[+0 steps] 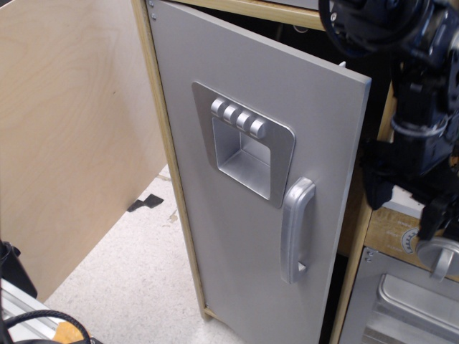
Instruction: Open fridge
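The fridge is a tall light-wood cabinet with a flat grey door (229, 236). The door stands ajar, its right edge swung out from the frame, with a dark gap behind it. It carries a silver dispenser recess (247, 154) and a vertical silver handle (296, 231). My black gripper (403, 204) hangs to the right of the door's free edge, apart from the handle. Its fingers (376, 188) are spread and hold nothing.
A smaller silver oven door (409, 308) with a round knob (439, 256) sits at the lower right, just below the gripper. A plywood panel (72, 129) stands on the left. Speckled floor (136, 272) lies in front. A black cable and metal rail (29, 319) are at the bottom left.
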`<control>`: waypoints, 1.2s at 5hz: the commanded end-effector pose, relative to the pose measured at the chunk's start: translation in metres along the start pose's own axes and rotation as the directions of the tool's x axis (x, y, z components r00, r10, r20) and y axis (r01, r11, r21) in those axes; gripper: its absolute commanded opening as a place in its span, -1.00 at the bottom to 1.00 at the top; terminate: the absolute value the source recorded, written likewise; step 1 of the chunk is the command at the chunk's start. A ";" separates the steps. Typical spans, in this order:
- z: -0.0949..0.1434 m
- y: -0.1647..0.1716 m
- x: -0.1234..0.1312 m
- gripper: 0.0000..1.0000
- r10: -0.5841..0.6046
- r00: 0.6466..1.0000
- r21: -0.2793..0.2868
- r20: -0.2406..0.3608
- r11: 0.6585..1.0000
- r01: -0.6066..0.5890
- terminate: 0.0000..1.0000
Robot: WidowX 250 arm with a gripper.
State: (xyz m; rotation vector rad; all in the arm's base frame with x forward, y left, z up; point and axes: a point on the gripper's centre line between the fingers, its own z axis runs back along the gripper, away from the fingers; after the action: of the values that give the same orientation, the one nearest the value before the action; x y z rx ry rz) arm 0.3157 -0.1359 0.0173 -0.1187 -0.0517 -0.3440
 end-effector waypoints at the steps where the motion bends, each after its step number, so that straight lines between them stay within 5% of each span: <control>1: 0.023 0.017 -0.002 1.00 0.142 0.973 0.086 0.182 0.983 -0.160 -1.00; 6: 0.044 0.015 -0.118 1.00 0.257 0.966 0.087 0.012 0.963 -0.257 -1.00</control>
State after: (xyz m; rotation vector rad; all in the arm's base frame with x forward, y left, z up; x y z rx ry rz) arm 0.2026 -0.0727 0.0336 -0.0297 -0.0077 -0.0834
